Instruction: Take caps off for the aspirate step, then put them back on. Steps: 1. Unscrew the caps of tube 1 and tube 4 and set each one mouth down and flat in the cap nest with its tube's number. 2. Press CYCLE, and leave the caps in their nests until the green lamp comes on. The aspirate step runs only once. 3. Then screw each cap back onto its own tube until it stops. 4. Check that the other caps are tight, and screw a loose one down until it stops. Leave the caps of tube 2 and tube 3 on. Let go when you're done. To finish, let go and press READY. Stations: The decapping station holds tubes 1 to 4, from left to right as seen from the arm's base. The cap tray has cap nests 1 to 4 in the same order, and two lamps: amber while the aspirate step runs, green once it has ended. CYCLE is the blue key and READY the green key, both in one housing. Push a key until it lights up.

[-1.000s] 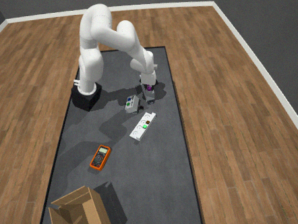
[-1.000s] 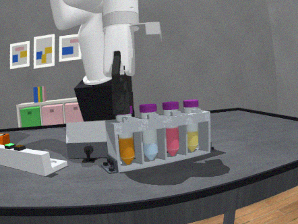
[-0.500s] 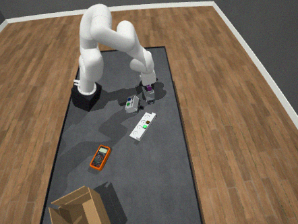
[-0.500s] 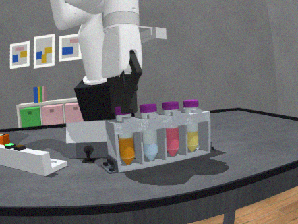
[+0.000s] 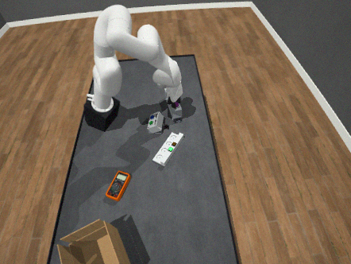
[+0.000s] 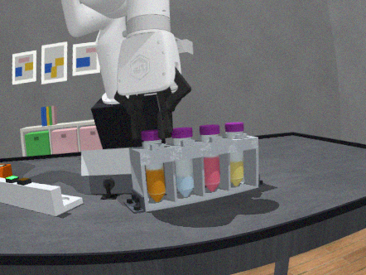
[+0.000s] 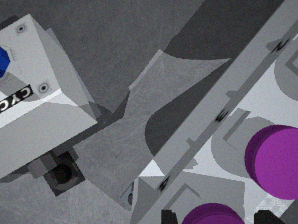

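- The white cap tray (image 6: 39,198) lies at the left edge of the tabletop (image 6: 290,174) in the exterior view. Its green lamp (image 6: 12,179) is lit, with a dark one just beside it.
- The grey key housing (image 6: 101,162) sits right of the tray, further back from the near edge. From the top it shows a blue key (image 5: 152,118) and a green key (image 5: 150,124). The wrist view catches a corner of the blue key and part of its label.
- The gripper (image 6: 151,135) hangs straight down over the left end of the tube rack (image 6: 198,150), which stands mid-table, back from the near edge. Its black fingers stand about half open, one on each side of the purple cap (image 6: 149,135) of the orange-filled tube (image 6: 156,182). In the wrist view a thin gap shows between each finger and the cap, so the gripper holds nothing.
- That cap sits on its tube.
- Further right in the rack stand a pale blue tube (image 6: 185,180), a red tube (image 6: 211,174) and a yellow tube (image 6: 236,170). Each wears a purple cap.
- The rack's shadow spreads toward the near edge of the tabletop.
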Tool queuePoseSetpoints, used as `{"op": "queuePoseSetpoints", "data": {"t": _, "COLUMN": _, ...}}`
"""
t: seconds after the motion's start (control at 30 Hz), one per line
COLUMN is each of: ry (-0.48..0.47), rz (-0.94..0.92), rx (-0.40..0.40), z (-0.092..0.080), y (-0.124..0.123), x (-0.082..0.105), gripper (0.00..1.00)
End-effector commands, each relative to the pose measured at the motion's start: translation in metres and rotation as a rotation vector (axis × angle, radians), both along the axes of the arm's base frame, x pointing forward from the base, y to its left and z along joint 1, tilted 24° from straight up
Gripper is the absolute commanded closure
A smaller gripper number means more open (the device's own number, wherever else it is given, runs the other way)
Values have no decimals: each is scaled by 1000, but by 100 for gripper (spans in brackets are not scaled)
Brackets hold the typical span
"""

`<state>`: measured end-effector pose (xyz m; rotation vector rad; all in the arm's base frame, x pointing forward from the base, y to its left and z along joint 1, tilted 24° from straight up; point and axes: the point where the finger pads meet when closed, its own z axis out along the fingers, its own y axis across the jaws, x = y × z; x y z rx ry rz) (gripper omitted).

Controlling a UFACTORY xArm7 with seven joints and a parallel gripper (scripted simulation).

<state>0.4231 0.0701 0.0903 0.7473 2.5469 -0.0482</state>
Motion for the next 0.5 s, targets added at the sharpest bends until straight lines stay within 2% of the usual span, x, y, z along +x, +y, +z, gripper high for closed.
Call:
{"op": "queuePoseSetpoints", "data": {"t": 0.0, "ry": 80, "rz": 87, "rx": -22, "z": 2, "y": 1, "x": 1, "gripper": 54}}
{"op": "queuePoseSetpoints", "data": {"t": 0.17, "ry": 80, "rz": 87, "rx": -22, "z": 2, "y": 1, "x": 1, "gripper": 54}}
{"op": "queuePoseSetpoints", "data": {"t": 0.2, "ry": 80, "rz": 87, "rx": -22, "z": 2, "y": 1, "x": 1, "gripper": 100}}
{"op": "queuePoseSetpoints", "data": {"t": 0.47, "ry": 80, "rz": 87, "rx": -22, "z": 2, "y": 1, "x": 1, "gripper": 100}}
